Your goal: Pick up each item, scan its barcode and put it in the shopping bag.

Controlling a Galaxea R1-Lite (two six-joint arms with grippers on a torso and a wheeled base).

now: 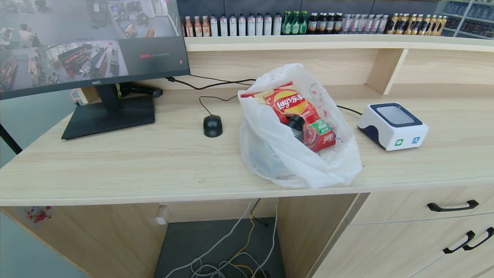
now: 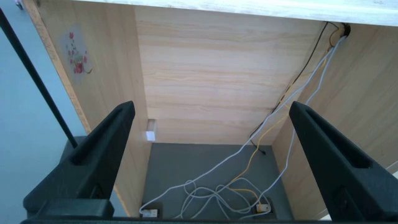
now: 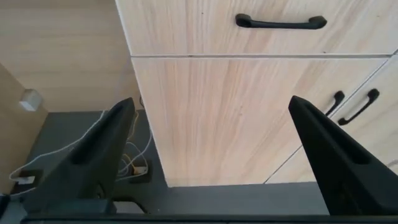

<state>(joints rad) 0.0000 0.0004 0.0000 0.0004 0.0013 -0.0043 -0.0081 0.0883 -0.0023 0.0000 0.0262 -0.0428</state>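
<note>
A white plastic shopping bag (image 1: 285,162) stands open in the middle of the wooden counter (image 1: 115,170). Inside it lies a red chip packet (image 1: 299,112) with a dark bottle cap (image 1: 295,122) just in front of it. The white and blue barcode scanner (image 1: 391,125) sits to the bag's right. My left gripper (image 2: 208,162) is open below counter level, facing the leg space with its cables (image 2: 236,186). My right gripper (image 3: 211,162) is also open, low down, in front of the drawer fronts (image 3: 249,93). Neither holds anything.
A monitor (image 1: 85,42) on a black stand fills the counter's left back. A black mouse (image 1: 212,126) lies between it and the bag, its cord running back. A raised shelf (image 1: 347,42) runs behind, with bottles beyond. Drawer handles (image 1: 452,207) show at lower right.
</note>
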